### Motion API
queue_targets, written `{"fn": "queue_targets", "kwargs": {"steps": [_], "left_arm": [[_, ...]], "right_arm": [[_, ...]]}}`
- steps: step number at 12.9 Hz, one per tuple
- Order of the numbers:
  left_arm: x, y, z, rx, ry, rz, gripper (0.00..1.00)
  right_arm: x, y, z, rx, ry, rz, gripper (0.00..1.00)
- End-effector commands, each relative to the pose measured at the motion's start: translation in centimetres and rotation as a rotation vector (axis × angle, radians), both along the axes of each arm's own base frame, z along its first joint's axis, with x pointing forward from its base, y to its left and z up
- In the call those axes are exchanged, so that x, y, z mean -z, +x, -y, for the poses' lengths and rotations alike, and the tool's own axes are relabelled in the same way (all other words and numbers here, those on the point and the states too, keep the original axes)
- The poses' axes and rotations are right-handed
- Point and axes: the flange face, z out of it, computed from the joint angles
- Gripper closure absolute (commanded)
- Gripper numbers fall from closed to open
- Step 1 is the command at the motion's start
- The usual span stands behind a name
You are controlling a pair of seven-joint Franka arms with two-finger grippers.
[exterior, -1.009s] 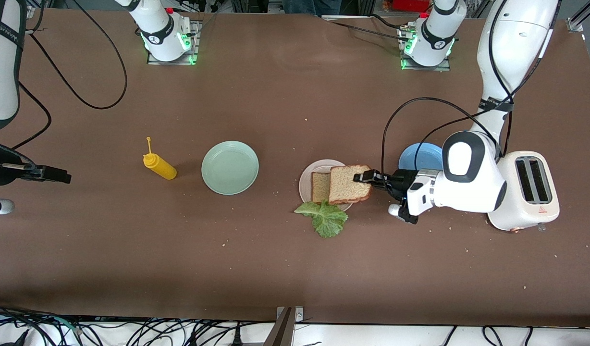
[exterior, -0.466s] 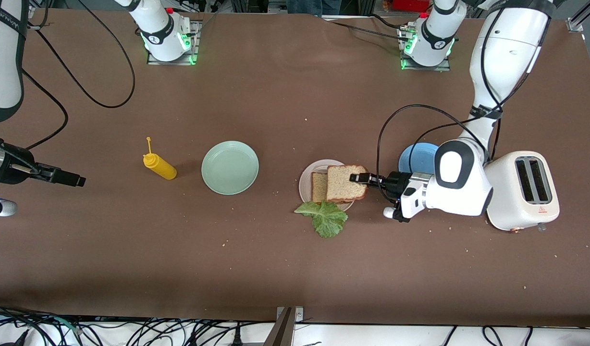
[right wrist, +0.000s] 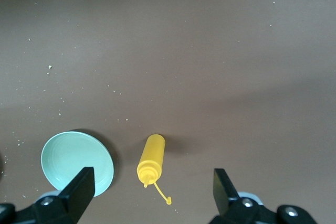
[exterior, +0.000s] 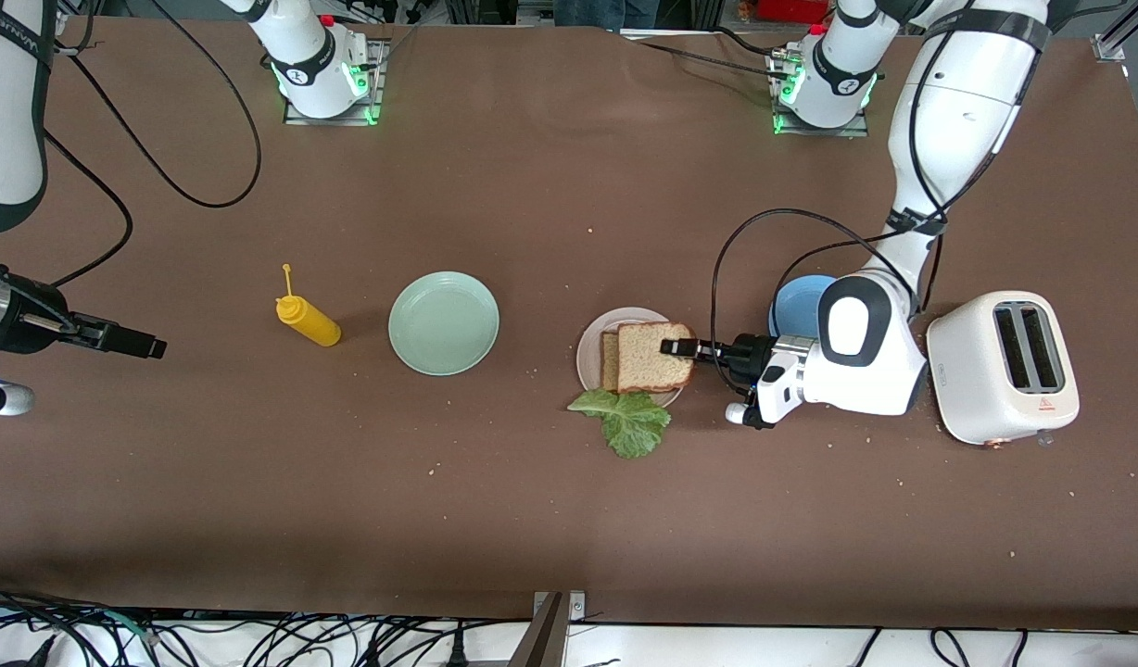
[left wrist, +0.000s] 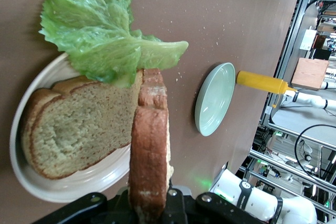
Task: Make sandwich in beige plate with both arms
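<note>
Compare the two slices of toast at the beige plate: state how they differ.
The square brown toast slice lying in the round pale beige plate rests flat and free; the second brown toast slice is clamped by the shut left gripper and held over the first, covering most of it. The lying slice is touching the ruffled green lettuce leaf; the held one is not. Both share speckled crumb and darker crusts.
</note>
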Motion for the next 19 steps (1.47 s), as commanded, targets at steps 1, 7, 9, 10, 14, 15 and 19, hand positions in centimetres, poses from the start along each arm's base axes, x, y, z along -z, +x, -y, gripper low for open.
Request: {"fn": "queue_targets", "kwargs": {"steps": [1,7,9,10,14,15,19], "left_arm": [[1.0,0.1,0.9,-0.010,-0.017,0.003,1.00],[3.0,-0.3,2.5,-0.001,-0.001,0.036,1.00],[3.7,-0.4,2.4,0.024,0.007,0.065,0.65],[3.4,0.1,2.0,0.039,0.000,0.155,0.01],[3.1,1.0,-0.5,0.055,0.058,0.227,0.00],[2.7,1.1,-1.3,0.075,0.084,0.237,0.00],[-1.0,2.8,-5.7,0.026,0.184,0.228,0.00]], "right_arm": [[-0.6,-0.6,-1.0,-0.005,0.001,-0.002,0.00],[-0.6,-0.6,-1.3,-0.008,-0.001,-0.001,0.00],[-0.6,-0.6,-1.3,-0.007,-0.001,-0.002,0.00],[-0.6,-0.6,-1.3,-0.007,0.001,-0.001,0.00],[-0.6,-0.6,-1.3,-0.007,-0.001,-0.002,0.00],[-0.6,-0.6,-1.3,-0.007,-0.001,-0.002,0.00],[-0.6,-0.6,-1.3,-0.007,-0.001,-0.003,0.00]]}}
